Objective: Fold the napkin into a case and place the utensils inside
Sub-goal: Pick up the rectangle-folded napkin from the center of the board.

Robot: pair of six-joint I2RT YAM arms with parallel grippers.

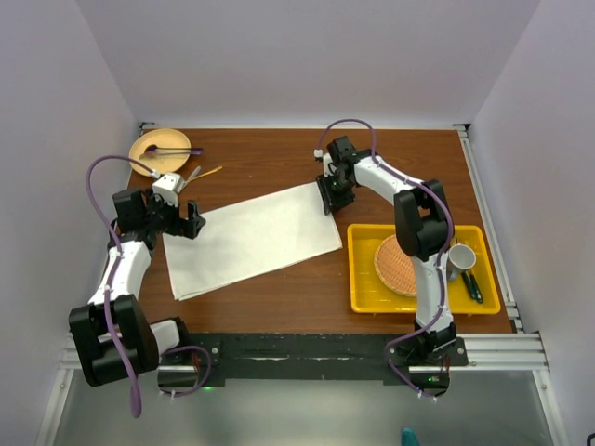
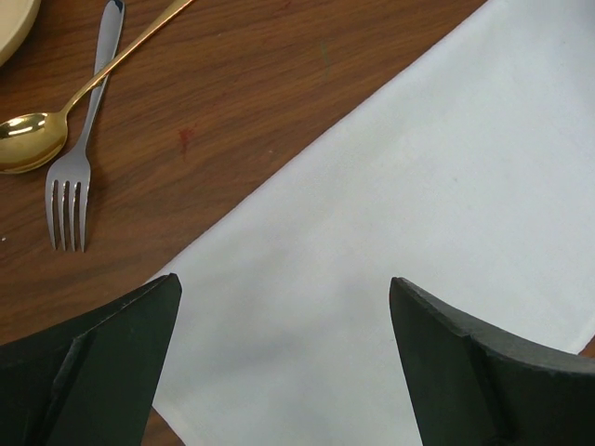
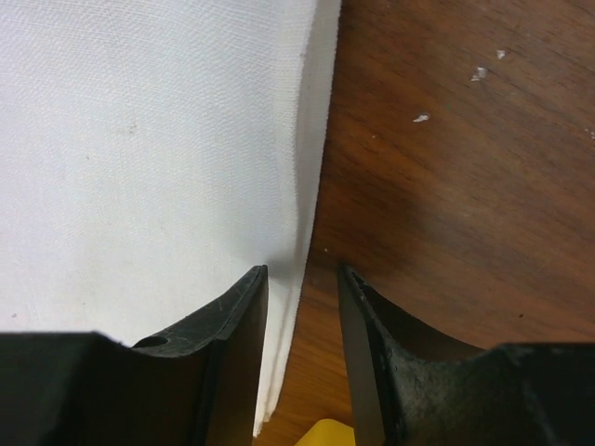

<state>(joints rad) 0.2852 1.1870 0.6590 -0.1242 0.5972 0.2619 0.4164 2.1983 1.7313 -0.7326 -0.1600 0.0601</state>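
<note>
The napkin (image 1: 256, 240) lies flat on the wooden table as a long cream-white rectangle, slanted from near left to far right. My left gripper (image 1: 179, 221) hovers open over its left end, fingers wide apart above the cloth (image 2: 418, 186) with nothing between them (image 2: 284, 280). My right gripper (image 1: 332, 195) is at the napkin's far right corner. Its jaws (image 3: 301, 269) stand narrowly apart astride the cloth's layered edge (image 3: 139, 139), one finger over cloth and one over bare wood. The utensils lie crossed beyond the left end: a gold spoon (image 2: 28, 139) and a shiny fork (image 2: 72, 186), also in the top view (image 1: 200, 174).
A tan plate (image 1: 153, 144) with a purple utensil (image 1: 175, 150) sits at the far left corner. A yellow tray (image 1: 363, 279) on the right holds a woven orange mat (image 1: 395, 265), a white cup (image 1: 462, 257) and dark green-handled utensils (image 1: 472, 283).
</note>
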